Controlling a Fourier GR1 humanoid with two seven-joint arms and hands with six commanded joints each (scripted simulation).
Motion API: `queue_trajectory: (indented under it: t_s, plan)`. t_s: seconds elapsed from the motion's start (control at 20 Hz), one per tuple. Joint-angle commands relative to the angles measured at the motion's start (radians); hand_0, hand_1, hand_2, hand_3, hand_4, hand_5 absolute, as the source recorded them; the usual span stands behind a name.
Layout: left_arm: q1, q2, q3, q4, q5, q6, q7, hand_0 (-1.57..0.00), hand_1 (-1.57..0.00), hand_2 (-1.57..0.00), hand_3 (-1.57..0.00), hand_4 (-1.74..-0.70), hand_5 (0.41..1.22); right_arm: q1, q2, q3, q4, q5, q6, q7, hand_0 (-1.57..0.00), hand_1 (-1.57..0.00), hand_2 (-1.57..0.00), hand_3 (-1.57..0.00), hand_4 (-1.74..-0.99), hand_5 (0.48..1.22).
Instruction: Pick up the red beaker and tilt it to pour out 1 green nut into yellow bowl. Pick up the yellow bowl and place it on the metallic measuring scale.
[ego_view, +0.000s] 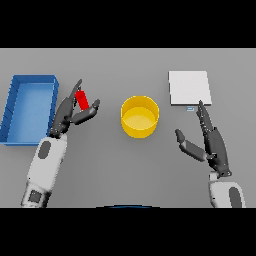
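The left hand (75, 112) has its fingers and thumb around the red beaker (82, 100), over the desk's left side next to the blue tray (15, 107). The yellow bowl (140, 116) sits mid-desk, well apart (risky): tilting from there probably drops the nut on the desk. The right hand (212, 142) is open near the scale (189, 87).

The round yellow bowl (140, 116) stands in the middle of the grey table (125, 170). Left of it my left hand (70, 112) is around the red beaker (82, 100); further left is the blue rectangular tray (29, 107). The flat metallic measuring scale (189, 88) lies behind and to the right of the bowl, my right hand (210, 140) before it.
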Motion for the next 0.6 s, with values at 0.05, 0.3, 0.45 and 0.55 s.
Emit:
queue_trajectory:
  t_s: [0.05,0.3,0.45,0.55]
  plan:
    - [-0.034,0.001,0.017,0.047,0.003,0.010,-0.010,0.00,0.00,0.00,0.00,-1.20,0.671,-0.006,-0.001,-0.003,0.000,-0.003,0.000,0.016,0.00,0.00,0.00,0.00,-1.238,0.638]
    - [-0.090,-0.021,0.067,0.153,0.040,0.016,-0.116,0.00,0.00,0.00,0.00,-1.27,0.700,-0.004,-0.005,-0.011,-0.008,-0.009,-0.003,0.028,0.00,0.00,0.00,0.00,-1.244,0.643]
    - [-0.133,-0.043,0.102,0.235,0.063,0.028,-0.157,0.00,-0.01,-0.05,-0.04,-1.33,0.738,0.000,0.006,-0.004,-0.006,0.000,-0.011,0.023,0.00,0.00,0.00,0.00,-1.244,0.644]
    - [-0.142,-0.050,0.118,0.270,0.068,0.044,-0.195,-0.21,-0.23,-0.29,-0.25,-1.40,0.787,0.001,0.000,-0.005,-0.010,-0.001,-0.007,0.018,0.00,0.00,0.00,0.00,-1.240,0.645]
